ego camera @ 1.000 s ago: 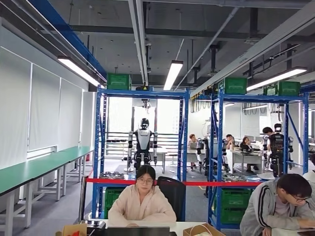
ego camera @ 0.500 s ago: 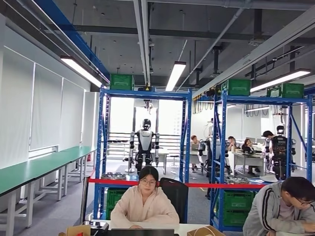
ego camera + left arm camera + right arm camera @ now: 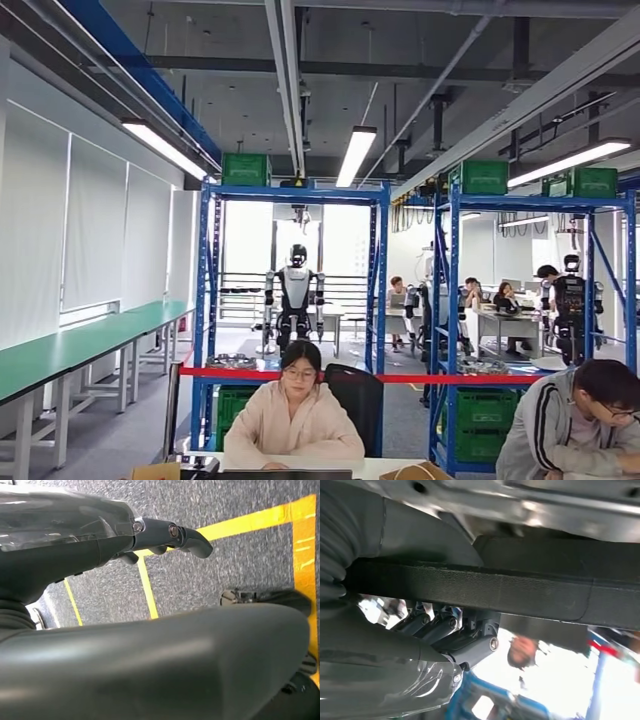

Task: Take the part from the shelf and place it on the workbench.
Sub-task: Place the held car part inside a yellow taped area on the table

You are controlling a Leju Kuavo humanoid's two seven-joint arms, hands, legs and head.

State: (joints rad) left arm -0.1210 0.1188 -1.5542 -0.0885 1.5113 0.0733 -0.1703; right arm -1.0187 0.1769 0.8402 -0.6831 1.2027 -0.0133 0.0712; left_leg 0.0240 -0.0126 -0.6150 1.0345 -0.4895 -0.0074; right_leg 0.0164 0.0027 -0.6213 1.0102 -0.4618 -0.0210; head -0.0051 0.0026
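Left hand (image 3: pixel 166 535) above yellow floor tape (image 3: pixel 147 587)

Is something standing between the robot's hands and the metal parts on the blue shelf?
Yes. A person sits at a white desk directly in front of the blue shelf, with a black chair behind. A red tape also stretches across the shelf front, level with the metal parts.

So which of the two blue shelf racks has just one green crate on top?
The left blue rack, standing behind the person in the pink top. Its top carries a single green crate; the right rack carries several along its top.
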